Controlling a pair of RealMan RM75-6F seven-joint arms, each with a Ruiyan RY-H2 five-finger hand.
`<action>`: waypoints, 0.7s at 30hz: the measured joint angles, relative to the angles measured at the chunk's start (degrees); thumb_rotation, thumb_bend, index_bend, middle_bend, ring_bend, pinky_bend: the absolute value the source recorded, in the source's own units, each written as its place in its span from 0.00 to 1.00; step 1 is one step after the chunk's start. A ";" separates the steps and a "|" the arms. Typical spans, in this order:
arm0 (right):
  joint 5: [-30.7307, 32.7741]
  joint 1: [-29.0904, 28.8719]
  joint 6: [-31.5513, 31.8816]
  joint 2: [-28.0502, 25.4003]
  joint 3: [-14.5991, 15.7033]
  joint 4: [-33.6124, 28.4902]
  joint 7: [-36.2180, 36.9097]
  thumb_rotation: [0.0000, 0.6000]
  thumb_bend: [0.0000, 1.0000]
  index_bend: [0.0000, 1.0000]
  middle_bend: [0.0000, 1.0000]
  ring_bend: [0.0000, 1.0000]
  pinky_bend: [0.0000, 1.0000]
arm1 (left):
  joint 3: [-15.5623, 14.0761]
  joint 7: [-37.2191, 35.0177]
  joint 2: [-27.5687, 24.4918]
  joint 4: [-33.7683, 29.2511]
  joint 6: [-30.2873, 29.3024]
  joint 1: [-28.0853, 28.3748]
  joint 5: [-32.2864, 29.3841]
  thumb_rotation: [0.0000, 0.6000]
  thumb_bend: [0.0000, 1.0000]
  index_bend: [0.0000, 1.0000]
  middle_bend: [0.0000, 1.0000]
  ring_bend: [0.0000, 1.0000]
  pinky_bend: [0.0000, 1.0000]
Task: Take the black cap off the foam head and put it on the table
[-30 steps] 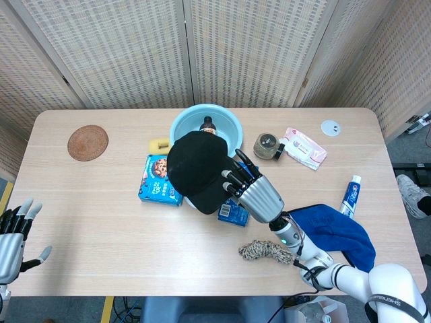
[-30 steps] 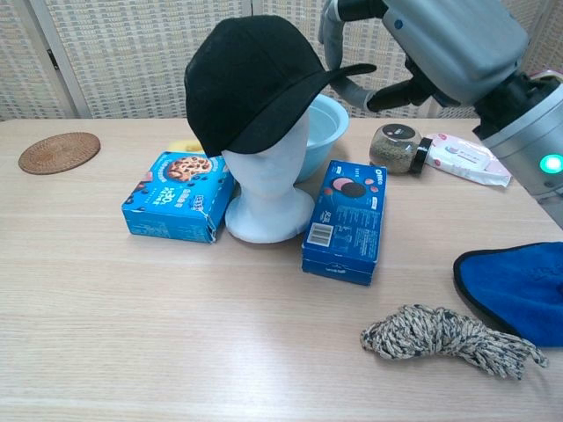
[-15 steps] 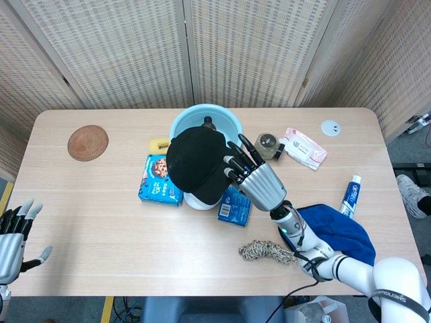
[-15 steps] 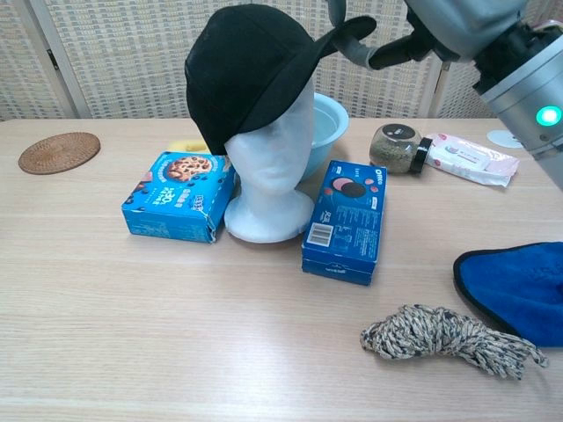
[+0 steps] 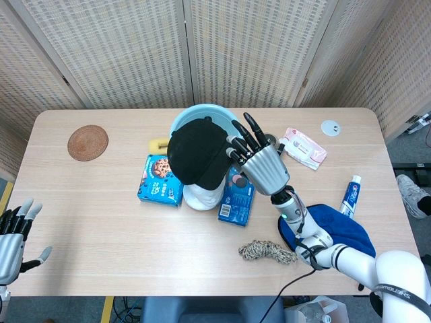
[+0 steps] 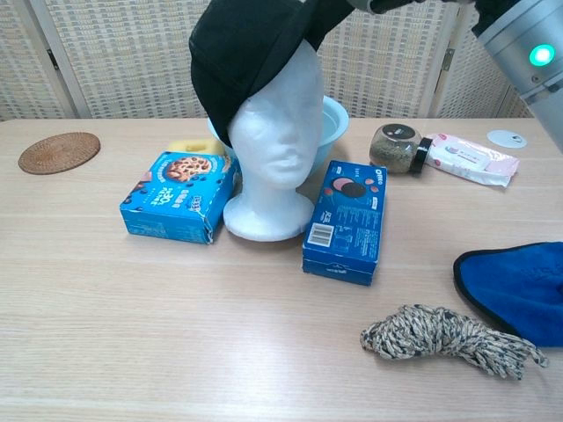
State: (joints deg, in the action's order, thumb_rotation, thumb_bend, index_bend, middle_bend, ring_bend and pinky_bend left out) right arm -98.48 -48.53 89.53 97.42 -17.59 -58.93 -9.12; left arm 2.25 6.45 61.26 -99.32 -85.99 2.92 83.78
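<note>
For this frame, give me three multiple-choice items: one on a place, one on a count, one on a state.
1. Where does the rope lie?
A. in the basin
B. on the table, nearer the camera than the towel
C. on the woven mat

2. How many blue boxes flank the foam head?
A. one
B. two
C. four

3. What is the cap's state?
A. flat on the table
B. tipped up, face uncovered
C. inside the basin

Answers: 1 B, chest view shows it there. 2 B, one on each side. 3 B, the right hand holds its brim.

Foam head (image 6: 274, 132) hemmed in by cookie box (image 6: 176, 195), biscuit box (image 6: 347, 220) and basin (image 5: 182, 121). Open desk (image 6: 176, 334) lies in front; rope coil (image 6: 449, 338) obstructs the right.
</note>
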 measured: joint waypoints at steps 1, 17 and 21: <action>0.12 -0.33 -0.04 -0.12 -0.25 0.16 -0.13 1.00 0.44 0.84 0.42 0.14 0.00 | 0.00 0.04 -0.10 -0.13 -0.01 0.01 0.04 1.00 0.20 0.01 0.00 0.00 0.00; 2.89 -4.65 -0.41 -0.20 -3.19 5.00 -0.13 1.00 0.44 0.84 0.43 0.15 0.00 | -0.06 0.12 -0.58 -0.40 0.01 -0.06 -0.04 1.00 0.20 0.01 0.00 0.00 0.00; 2.90 -4.13 0.75 -1.79 -3.01 4.77 -0.64 1.00 0.44 0.84 0.43 0.15 0.00 | -0.01 0.09 -0.38 -0.04 0.35 0.15 -0.13 1.00 0.20 0.01 0.00 0.00 0.00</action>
State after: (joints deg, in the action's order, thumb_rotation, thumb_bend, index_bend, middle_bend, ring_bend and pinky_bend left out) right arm -95.58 -52.66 90.28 95.63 -20.60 -54.17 -9.77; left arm 2.24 6.54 60.88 -99.36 -85.64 3.07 83.65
